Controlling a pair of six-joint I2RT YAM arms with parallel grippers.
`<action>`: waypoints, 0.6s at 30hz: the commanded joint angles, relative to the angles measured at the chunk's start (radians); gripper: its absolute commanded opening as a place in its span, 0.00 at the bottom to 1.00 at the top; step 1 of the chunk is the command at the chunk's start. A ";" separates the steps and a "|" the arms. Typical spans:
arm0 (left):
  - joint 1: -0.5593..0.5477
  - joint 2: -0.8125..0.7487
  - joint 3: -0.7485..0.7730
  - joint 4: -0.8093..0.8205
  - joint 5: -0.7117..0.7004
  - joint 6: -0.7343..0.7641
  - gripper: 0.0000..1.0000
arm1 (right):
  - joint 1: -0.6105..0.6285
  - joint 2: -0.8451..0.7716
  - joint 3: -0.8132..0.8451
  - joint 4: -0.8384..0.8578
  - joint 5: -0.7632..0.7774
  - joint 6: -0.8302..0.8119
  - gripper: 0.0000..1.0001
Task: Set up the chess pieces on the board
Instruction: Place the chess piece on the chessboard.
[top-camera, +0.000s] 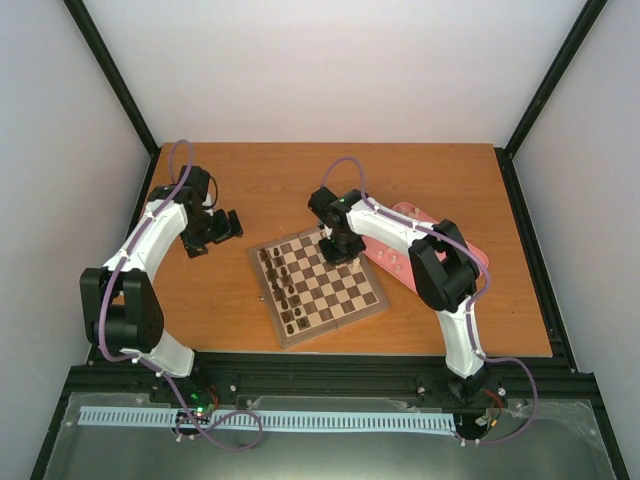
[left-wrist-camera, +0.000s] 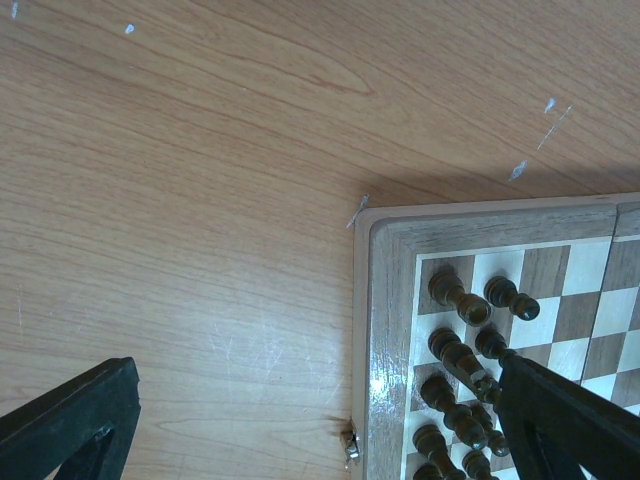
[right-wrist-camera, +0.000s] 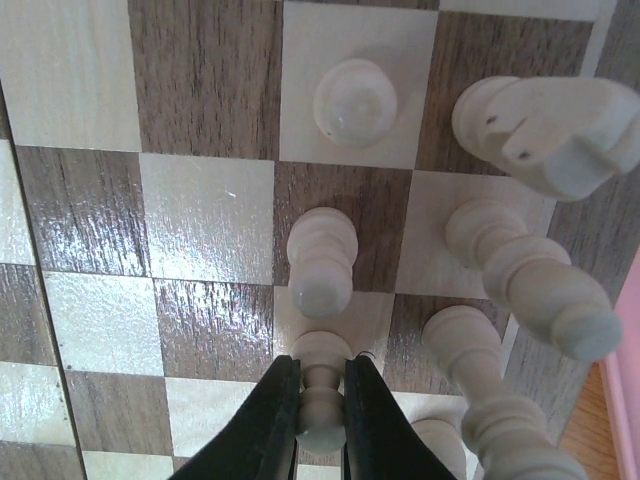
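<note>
Chess pieces (right-wrist-camera: 322, 262): pale cream turned wood, smooth, with ball heads on ringed stems. You have them clustered upright on the board (top-camera: 318, 285), on squares along its right edge.
Left pincer (top-camera: 215, 228): your black fingers stand wide apart with nothing between them. They hover over bare desk (top-camera: 250, 180) just off the board's far left corner.
Desk: orange-brown wood-grain top, glossy, finely scratched.
Dark pieces (left-wrist-camera: 460, 300): dark brown turned wood, standing in two rows along the board's left side.
Board: square and flat, with glossy tan and dark brown checks inside a brown wooden border. It lies skewed between your arms.
Right pincer (right-wrist-camera: 322, 382): closed on a pawn (right-wrist-camera: 321, 350), the two tapered black fingers pinching its thin stem.
Pawn: pale, over a light square, just beside another pawn. You cannot tell whether its base rests on the board.
Blocky piece (right-wrist-camera: 545, 125): pale, with an angular notched head.
Pink tray (top-camera: 470, 255): smooth, with rounded corners, right of the board, partly under your right arm.
</note>
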 joint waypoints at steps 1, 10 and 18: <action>-0.006 0.007 0.024 0.007 0.002 0.001 1.00 | -0.006 0.015 0.022 -0.005 0.022 -0.011 0.10; -0.005 0.006 0.023 0.008 0.000 0.001 1.00 | -0.006 0.004 0.020 0.005 0.017 -0.011 0.19; -0.006 -0.001 0.018 0.008 0.001 0.001 1.00 | -0.006 -0.056 0.031 0.005 -0.041 -0.028 0.25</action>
